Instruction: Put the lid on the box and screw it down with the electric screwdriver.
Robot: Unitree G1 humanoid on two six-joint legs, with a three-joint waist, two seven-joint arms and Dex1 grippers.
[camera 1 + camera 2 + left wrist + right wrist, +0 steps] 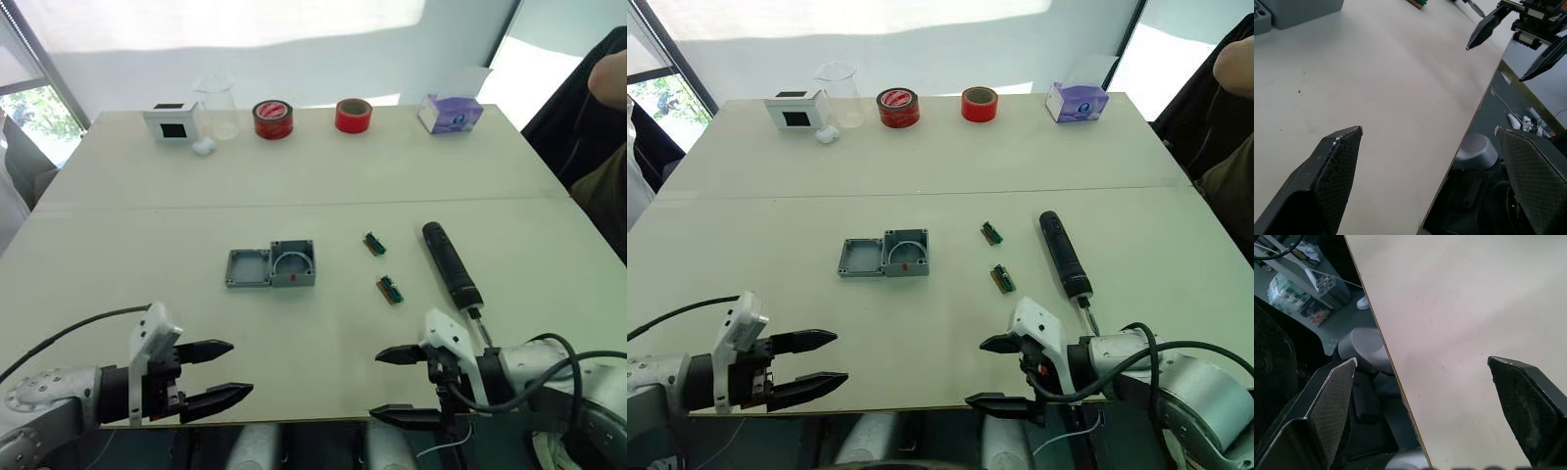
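Beige tabletop, window light behind. Box mid-table, grey, open-topped, red mark on its near wall; lid touching its left side, rim up. Electric screwdriver to the right, black, bit toward the robot. No readable labels. Two small green boards between box and screwdriver (nothing blocking). Far edge: white box, beaker, two red tape rolls, tissue box. Left end effector and right end effector at near edge, both wide open, empty.

Lighting: bright daylight from beyond the table, far wall washed out. Tabletop evenly lit, shadows faint. Wrist views: near black fingers soft-focused.
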